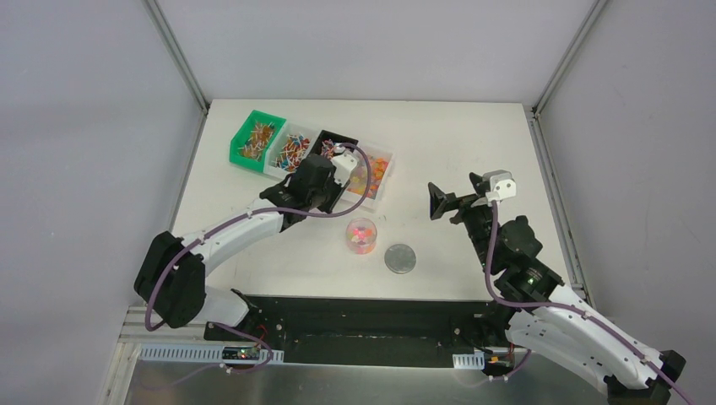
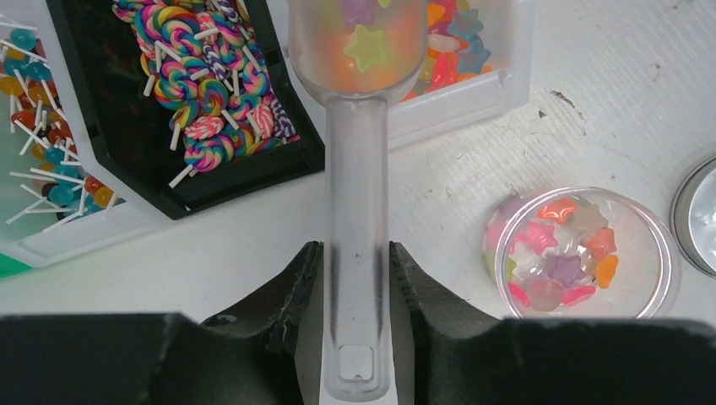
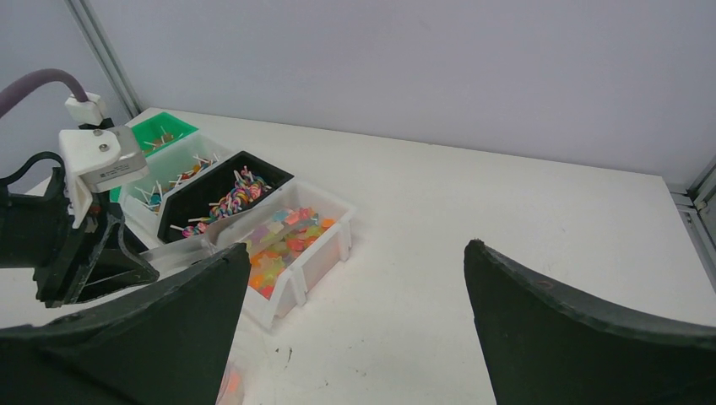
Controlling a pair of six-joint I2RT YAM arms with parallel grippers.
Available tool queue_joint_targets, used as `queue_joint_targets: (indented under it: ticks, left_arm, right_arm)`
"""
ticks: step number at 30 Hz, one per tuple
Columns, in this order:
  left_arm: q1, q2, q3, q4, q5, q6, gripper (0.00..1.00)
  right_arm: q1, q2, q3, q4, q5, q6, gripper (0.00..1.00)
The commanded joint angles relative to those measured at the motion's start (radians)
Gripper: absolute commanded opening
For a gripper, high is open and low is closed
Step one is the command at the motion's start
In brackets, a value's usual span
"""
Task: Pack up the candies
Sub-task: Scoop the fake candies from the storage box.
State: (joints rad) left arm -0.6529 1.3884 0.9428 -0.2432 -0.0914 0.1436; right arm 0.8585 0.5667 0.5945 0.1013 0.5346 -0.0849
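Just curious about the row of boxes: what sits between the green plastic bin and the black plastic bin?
A white plastic bin of small stick candies; the top view shows it between the green bin and the black bin.

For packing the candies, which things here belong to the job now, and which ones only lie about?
In the job: left gripper, shut on the scoop; star candies in it; star bin; clear cup; grey lid.
Lying about, it seems: green bin; black lollipop bin; right gripper, open and empty.
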Motion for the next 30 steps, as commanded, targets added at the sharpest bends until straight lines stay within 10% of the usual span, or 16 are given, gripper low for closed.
queue_joint_targets:
  ticks: [1, 30]
  left_arm:
    - [0.0, -0.099, -0.017, 0.046, 0.026, 0.022, 0.0]
    - [0.001, -0.491, 0.098, -0.387, 0.364, 0.369, 0.0]
  right_arm:
    - [-0.005, 0.006, 0.037, 0.047, -0.003, -0.013, 1.0]
    - [-0.005, 0.014, 0.025, 0.036, -0.003, -0.003, 1.0]
